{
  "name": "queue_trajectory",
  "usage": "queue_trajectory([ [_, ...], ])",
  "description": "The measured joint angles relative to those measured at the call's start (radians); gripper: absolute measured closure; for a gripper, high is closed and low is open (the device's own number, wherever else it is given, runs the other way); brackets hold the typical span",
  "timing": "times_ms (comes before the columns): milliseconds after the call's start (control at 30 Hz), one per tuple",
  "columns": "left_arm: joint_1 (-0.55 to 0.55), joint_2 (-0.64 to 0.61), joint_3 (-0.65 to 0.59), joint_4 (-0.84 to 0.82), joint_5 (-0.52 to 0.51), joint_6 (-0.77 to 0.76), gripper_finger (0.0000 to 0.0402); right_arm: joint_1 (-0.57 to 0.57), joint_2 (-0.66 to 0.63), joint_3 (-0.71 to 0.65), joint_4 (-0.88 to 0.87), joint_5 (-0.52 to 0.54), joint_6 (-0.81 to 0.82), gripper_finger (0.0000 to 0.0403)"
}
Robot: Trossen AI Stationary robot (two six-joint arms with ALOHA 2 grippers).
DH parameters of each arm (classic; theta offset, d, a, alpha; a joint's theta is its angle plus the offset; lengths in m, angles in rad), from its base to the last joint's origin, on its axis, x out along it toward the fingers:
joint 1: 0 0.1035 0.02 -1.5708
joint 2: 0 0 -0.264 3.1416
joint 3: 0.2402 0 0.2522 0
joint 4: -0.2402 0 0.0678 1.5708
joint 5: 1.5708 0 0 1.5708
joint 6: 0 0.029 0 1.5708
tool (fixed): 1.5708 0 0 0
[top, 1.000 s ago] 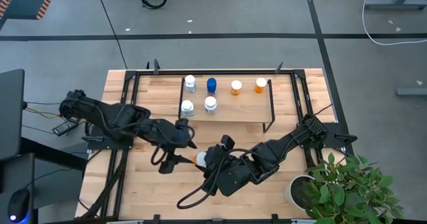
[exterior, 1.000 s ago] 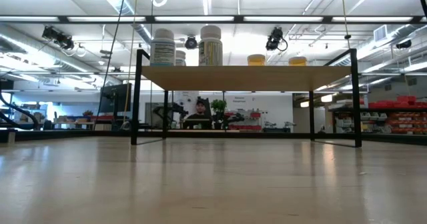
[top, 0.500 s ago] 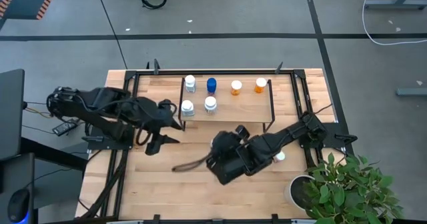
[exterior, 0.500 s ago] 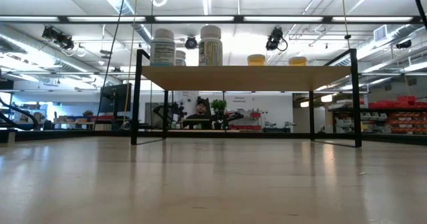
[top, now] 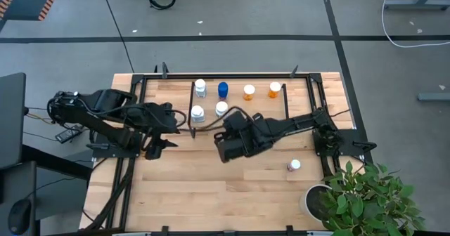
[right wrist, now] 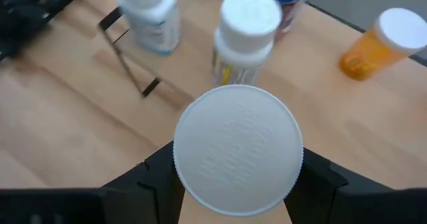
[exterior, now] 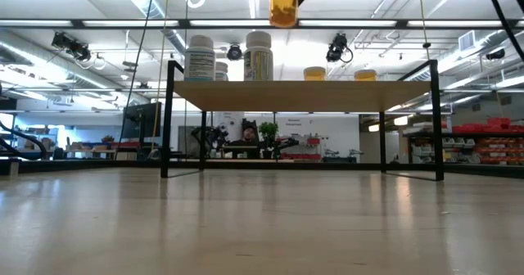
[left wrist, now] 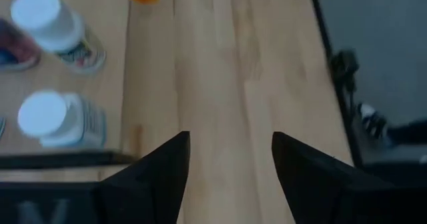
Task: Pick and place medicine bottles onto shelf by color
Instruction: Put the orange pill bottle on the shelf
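While gripped, bottle (right wrist: pixel 238 159) between right gripper (right wrist: pixel 233 184) fingers.

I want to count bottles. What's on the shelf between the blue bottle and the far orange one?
One more orange bottle stands between the blue bottle and the end orange bottle, seen in the high view.

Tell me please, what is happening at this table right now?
The robot is sorting medicine bottles onto the shelf. The right gripper holds an orange bottle by its white cap, lifted near the shelf's front edge. Six bottles already stand on the shelf: three white, one blue and two orange. One pinkish bottle waits on the table. The left gripper is open and empty beside the shelf.
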Motion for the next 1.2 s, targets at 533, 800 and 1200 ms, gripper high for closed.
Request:
queue_trajectory([
  [533,0.001,-0.182,0.0,-0.104,-0.118,0.057,0.0203,-0.067,-0.048,0.0,0.0,-0.034,-0.24,0.0192],
  [800,0.001,-0.267,0.0,-0.103,-0.132,0.022,0.0207,-0.067,-0.137,-0.018,0.002,-0.078,-0.514,0.0192],
  [1200,0.001,-0.277,0.0,-0.093,-0.132,0.066,0.0211,-0.123,-0.319,-0.123,-0.001,-0.234,-0.798,0.0192],
])
